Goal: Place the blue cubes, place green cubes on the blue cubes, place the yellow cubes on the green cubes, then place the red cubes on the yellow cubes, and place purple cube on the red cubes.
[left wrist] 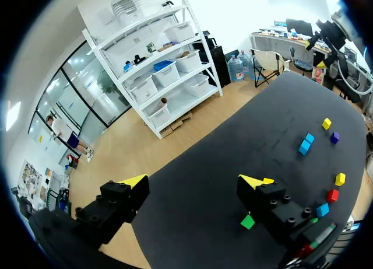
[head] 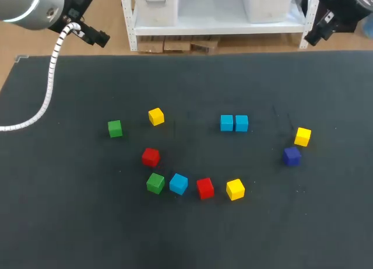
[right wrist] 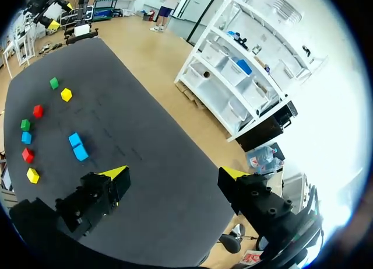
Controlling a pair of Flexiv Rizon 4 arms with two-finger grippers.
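On the black table (head: 70, 222) two blue cubes (head: 233, 123) touch side by side, and a third blue cube (head: 178, 184) lies in a front row between a green cube (head: 155, 182) and a red cube (head: 204, 188), with a yellow cube (head: 235, 189) at the row's end. Another red cube (head: 150, 157), green cube (head: 115, 128) and yellow cube (head: 155, 116) lie to the left. A purple cube (head: 292, 156) and a yellow cube (head: 302, 136) sit at the right. My left gripper (left wrist: 195, 181) is open high over the table's far left corner. My right gripper (right wrist: 175, 174) is open, high over the far right.
My left arm (head: 35, 6) enters at the far left corner with a white ribbed cable (head: 49, 88) hanging over the table. My right arm (head: 338, 9) sits at the far right corner. A white shelf stands just behind the table's far edge.
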